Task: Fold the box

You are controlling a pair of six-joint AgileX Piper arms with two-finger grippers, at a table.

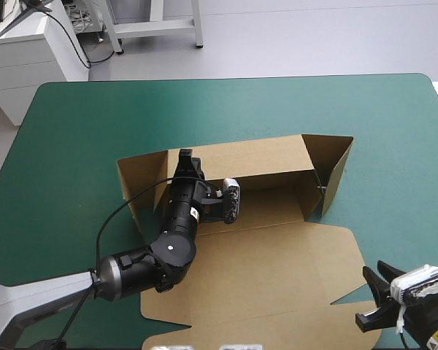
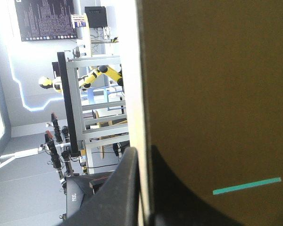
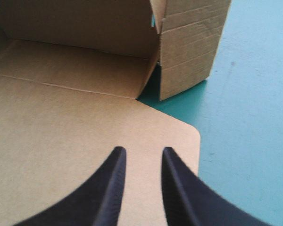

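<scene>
Your left pincer (image 2: 141, 155) is clamped on the box (image 1: 277, 262). One black finger sits above and one below the front edge of the top panel, near its left end. Your right pincer (image 3: 140, 151) holds nothing, and a narrow gap shows between its fingers. It is at the rounded near-right corner of the flat lid (image 3: 61, 141) and points toward the raised right side wall (image 3: 188, 47). The box sits at the middle of the teal-green table (image 1: 73, 124), with its lid toward the near edge.
</scene>
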